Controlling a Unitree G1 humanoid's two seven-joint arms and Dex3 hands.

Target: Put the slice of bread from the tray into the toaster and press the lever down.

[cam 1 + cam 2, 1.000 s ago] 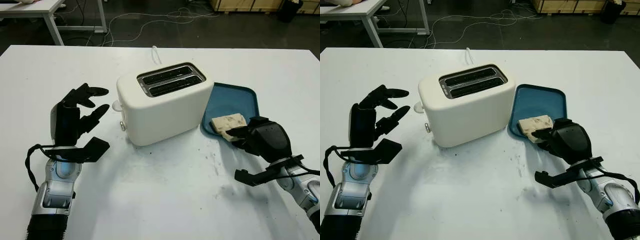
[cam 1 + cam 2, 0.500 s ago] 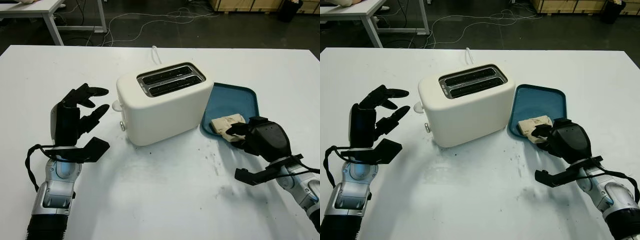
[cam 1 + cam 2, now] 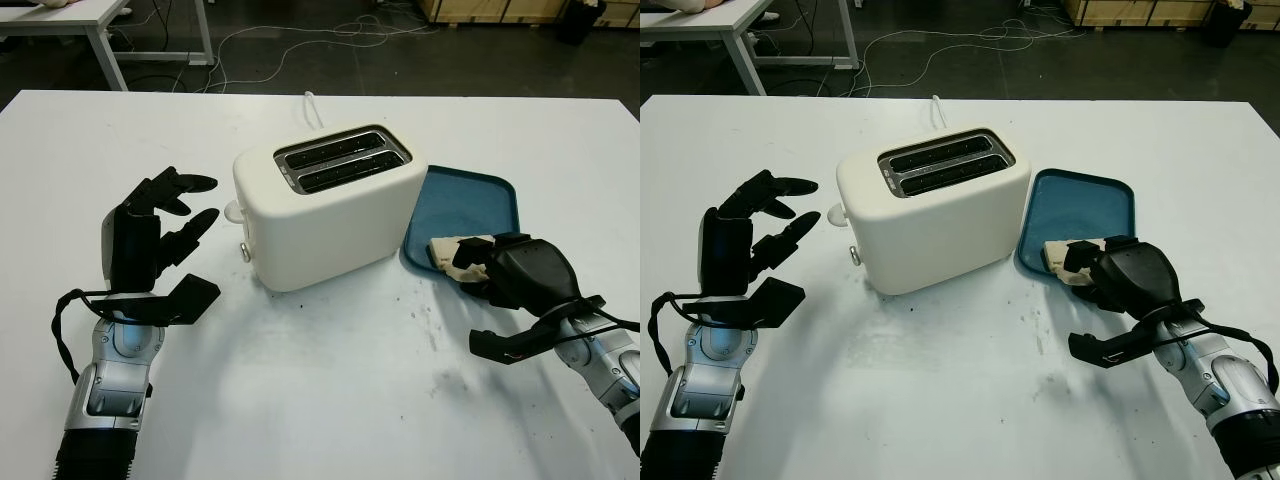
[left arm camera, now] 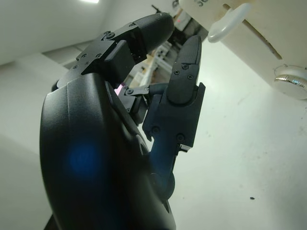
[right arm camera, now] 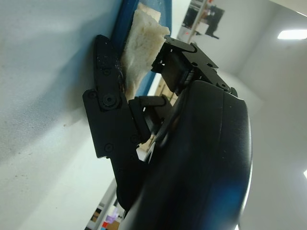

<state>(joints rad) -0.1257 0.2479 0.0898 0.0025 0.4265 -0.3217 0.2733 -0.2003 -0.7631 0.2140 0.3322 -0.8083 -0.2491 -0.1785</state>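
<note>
- Left eye view, at the left of the frame: the black three-finger left hand point(image 3: 158, 235) is raised above the white table point(image 3: 320, 400), holding nothing and open, just beside the toaster's left end.
- At the centre stands the cream-white rounded two-slot toaster point(image 3: 330, 205), both slots facing up and bare; its pale lever knob point(image 4: 225, 28) and a small silver dial point(image 4: 291, 81) sit on the end facing the left hand, the lever not yet pressed.
- Right of centre, the dark blue plastic tray point(image 3: 480, 200) lies just beside the toaster's right flank, and the pale slice of bread point(image 3: 450, 250) rests at its near left corner.
- At the right of the frame, the black three-finger right hand point(image 3: 495, 270) is on the bread: in the right wrist view its fingers point(image 5: 108, 96) are closing on the slice point(image 5: 136, 43) against the tray's edge, though a firm clamp cannot be confirmed.
- The step in hand looks to be the pickup. Done well, it needs a pinch across both faces, gentle enough not to crush the soft bread, then a lift clear of the tray rim.
- Carrying it edge-down, lined up with a slot, should ease the drop.
</note>
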